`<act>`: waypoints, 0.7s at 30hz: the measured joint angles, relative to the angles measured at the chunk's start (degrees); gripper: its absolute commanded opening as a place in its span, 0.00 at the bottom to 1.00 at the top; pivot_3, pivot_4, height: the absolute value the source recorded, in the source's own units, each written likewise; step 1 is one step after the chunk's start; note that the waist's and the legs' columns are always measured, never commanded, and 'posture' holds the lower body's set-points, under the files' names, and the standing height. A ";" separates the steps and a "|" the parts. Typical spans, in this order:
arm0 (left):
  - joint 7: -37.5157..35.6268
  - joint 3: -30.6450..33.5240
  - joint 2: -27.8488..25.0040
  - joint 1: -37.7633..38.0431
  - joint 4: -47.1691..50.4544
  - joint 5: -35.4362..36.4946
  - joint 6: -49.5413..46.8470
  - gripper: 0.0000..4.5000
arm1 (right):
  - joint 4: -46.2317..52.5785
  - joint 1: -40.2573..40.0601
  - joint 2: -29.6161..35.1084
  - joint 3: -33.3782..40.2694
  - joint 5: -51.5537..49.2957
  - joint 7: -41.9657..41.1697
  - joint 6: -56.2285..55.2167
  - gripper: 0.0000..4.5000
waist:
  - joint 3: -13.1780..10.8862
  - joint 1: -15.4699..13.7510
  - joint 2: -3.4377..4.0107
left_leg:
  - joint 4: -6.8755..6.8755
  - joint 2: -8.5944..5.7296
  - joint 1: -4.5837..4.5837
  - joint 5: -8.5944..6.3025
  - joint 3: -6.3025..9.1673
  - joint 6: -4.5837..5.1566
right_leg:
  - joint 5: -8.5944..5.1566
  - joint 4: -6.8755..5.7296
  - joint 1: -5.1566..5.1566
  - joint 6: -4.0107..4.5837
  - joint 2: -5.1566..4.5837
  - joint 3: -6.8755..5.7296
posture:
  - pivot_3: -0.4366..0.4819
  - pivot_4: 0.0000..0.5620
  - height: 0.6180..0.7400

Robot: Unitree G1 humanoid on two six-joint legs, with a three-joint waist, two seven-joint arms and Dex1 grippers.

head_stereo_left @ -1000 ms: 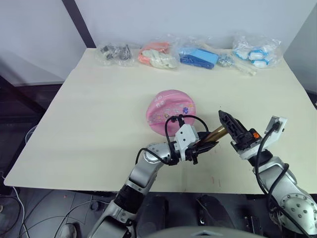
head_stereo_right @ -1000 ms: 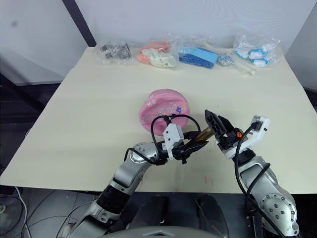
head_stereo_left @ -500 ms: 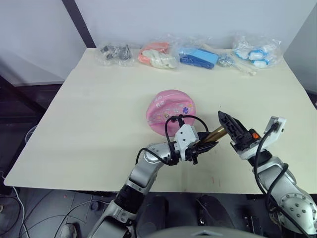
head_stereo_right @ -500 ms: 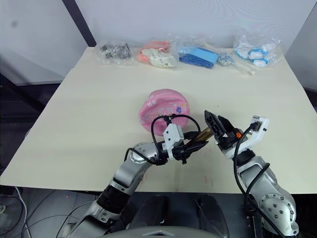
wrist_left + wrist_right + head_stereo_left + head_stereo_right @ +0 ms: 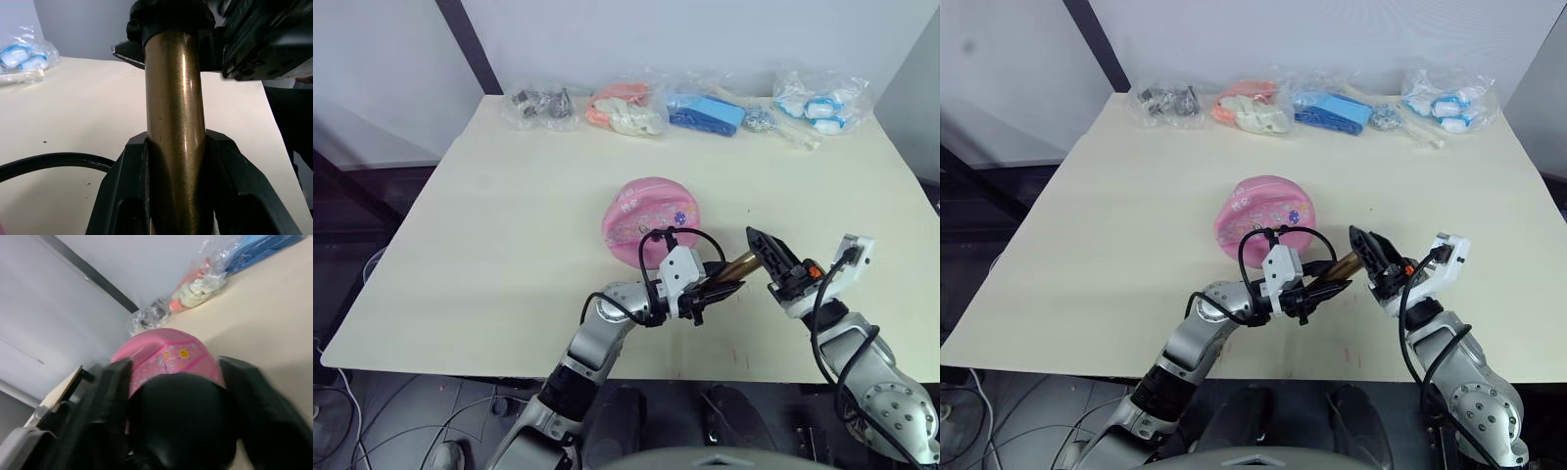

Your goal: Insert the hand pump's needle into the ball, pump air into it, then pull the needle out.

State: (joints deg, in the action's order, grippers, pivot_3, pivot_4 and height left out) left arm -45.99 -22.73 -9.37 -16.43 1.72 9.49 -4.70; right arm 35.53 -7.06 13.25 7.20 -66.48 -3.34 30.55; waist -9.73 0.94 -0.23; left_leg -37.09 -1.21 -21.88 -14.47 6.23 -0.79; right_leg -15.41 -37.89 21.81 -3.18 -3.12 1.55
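Note:
The pink ball [image 5: 651, 220] sits sagging at the middle of the table. Just in front of it, my left gripper [image 5: 710, 291] is shut on the brass barrel of the hand pump [image 5: 736, 264]; the left wrist view shows the barrel [image 5: 175, 122] clamped between both black fingers [image 5: 122, 186]. My right gripper [image 5: 766, 250] is at the pump's far end, closing around its black handle [image 5: 178, 426]. The thin black cable of my left gripper loops up in front of the ball. The needle is hidden.
Several clear bags line the table's far edge: dark parts [image 5: 540, 105], pink and white items [image 5: 626, 108], blue items [image 5: 705, 110], blue-and-white items [image 5: 818, 103]. The cream table [image 5: 509, 225] has bare surface left and right of the ball.
My right gripper has closed partway. The left gripper, the barrel and the ball have stayed in place.

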 measured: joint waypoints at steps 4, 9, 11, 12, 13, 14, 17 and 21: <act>-0.01 0.03 0.02 0.00 0.00 -0.01 0.00 0.23 | -0.02 0.17 -0.23 -0.02 0.41 0.00 0.00 0.41 | 0.00 -0.02 0.00 | 0.00 0.00 0.00 0.00 0.00 0.00 | 0.00 0.00 0.00 0.00 0.00 0.00 | 0.48 0.27 0.97; -0.01 0.08 0.06 0.00 0.00 0.00 0.00 0.23 | -0.03 0.36 -0.27 -0.03 0.74 -0.10 0.02 0.41 | 0.00 0.00 0.00 | 0.00 0.00 0.00 0.00 0.00 0.00 | 0.00 0.00 0.00 0.00 0.00 0.00 | 0.48 0.27 0.97; -0.02 0.18 0.10 0.00 0.00 0.10 0.00 0.23 | -0.03 0.61 -0.06 -0.04 0.81 -0.14 0.10 0.41 | 0.00 -0.01 0.00 | 0.00 0.00 0.00 0.00 0.00 0.00 | 0.00 0.00 0.00 0.00 0.00 0.00 | 0.48 0.27 0.97; -0.02 0.21 0.10 0.00 0.00 0.24 -0.01 0.41 | -0.02 0.69 0.04 -0.05 0.83 -0.24 0.13 0.41 | 0.00 -0.02 0.00 | 0.00 0.00 0.00 0.00 0.01 0.00 | 0.00 0.00 0.00 0.00 0.00 0.00 | 0.48 0.27 0.97; -0.08 0.24 0.03 0.01 0.00 0.36 -0.07 0.46 | -0.02 0.78 0.14 -0.05 1.01 -0.59 0.15 0.41 | 0.00 -0.01 0.00 | 0.00 0.00 0.00 0.00 0.00 0.00 | 0.00 0.00 0.00 0.00 0.00 0.00 | 0.48 0.27 0.97; -0.20 0.24 -0.08 0.01 0.00 0.36 -0.14 0.52 | -0.02 0.94 0.35 -0.04 1.21 -0.77 0.14 0.41 | 0.00 0.00 0.00 | 0.00 0.00 0.00 0.00 -0.01 0.00 | 0.00 0.00 0.00 0.00 0.00 0.00 | 0.48 0.27 0.97; -1.14 0.25 -0.65 0.05 0.00 0.85 -0.74 0.84 | 0.13 1.82 1.81 -0.01 2.64 -1.97 0.08 0.41 | 0.00 0.00 0.00 | 0.00 0.00 0.00 0.00 0.01 0.00 | 0.00 0.00 0.00 0.00 0.00 -0.01 | 0.48 0.27 0.97; -1.98 0.26 -1.61 0.05 0.00 1.30 -1.05 0.99 | 0.46 2.21 4.17 -0.19 5.41 -4.25 0.06 0.41 | 0.00 0.01 0.00 | 0.01 0.00 0.00 0.00 -0.01 0.00 | 0.00 0.01 0.00 0.00 0.00 -0.01 | 0.48 0.27 0.97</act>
State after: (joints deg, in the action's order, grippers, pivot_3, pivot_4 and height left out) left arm -47.96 -22.46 -10.99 -16.38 1.71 10.79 -5.75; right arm 35.99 -4.85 17.42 7.01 -61.07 -7.59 30.61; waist -9.73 0.95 -0.23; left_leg -37.09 -1.21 -21.88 -14.47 6.22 -0.79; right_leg -15.41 -37.88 21.81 -3.19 -3.12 1.55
